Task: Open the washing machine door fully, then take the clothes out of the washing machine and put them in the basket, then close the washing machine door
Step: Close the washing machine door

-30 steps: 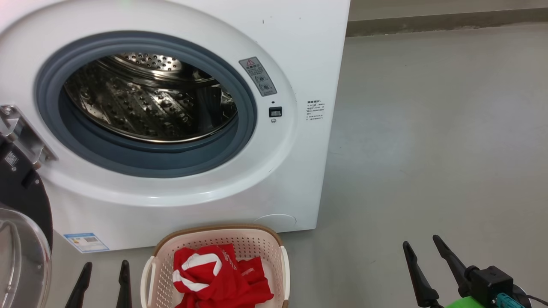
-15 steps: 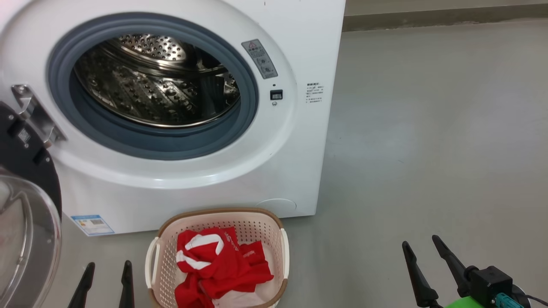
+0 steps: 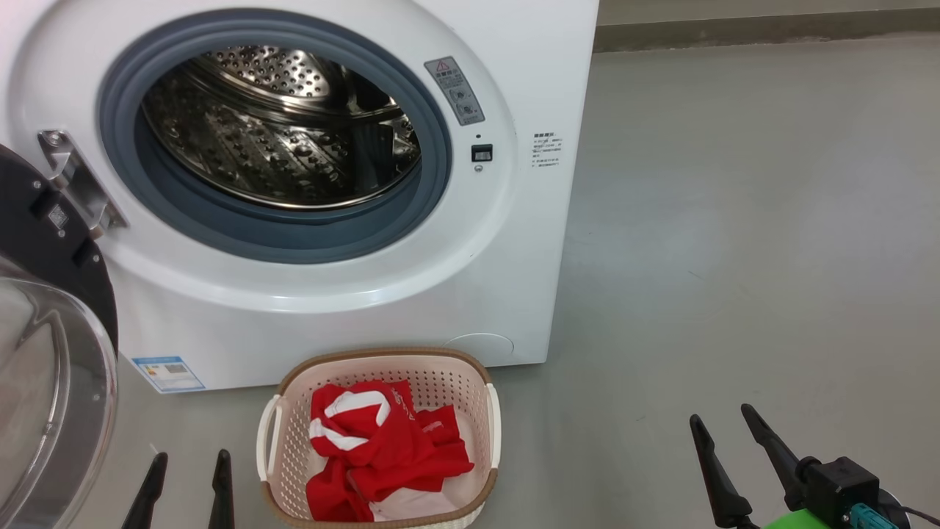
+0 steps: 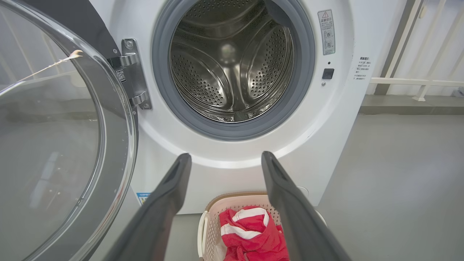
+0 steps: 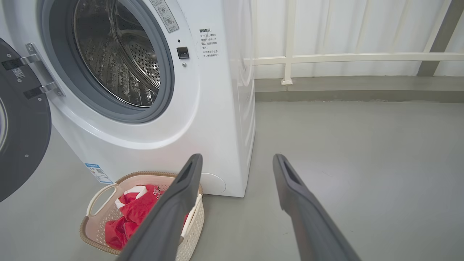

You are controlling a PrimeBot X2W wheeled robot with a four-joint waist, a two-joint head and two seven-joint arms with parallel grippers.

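looks like the last step, closing. finds the clothes, red with white trim, heaped in the basket at six o'clock of the head view, on the floor just in front of the washing machine. sees nothing but bare steel in the drum at eleven o'clock, so judges the unloading done. finds the door swung wide at nine o'clock, well clear of the opening. shows the left gripper at seven o'clock and the right gripper at five o'clock, both with fingers spread apart, holding nothing and touching nothing. calls next for the left arm, the nearer one, to get behind the door's outer edge and sweep it toward three o'clock, right up to the latch hole. needs care to pass the basket without knocking it. gives, from the left wrist, a straight look down the drum to its back wall, plus the hinge and most of the glass bowl at nine o'clock, cropped in the head view. adds, from the right wrist, the machine's side panel and a white railing at one o'clock.
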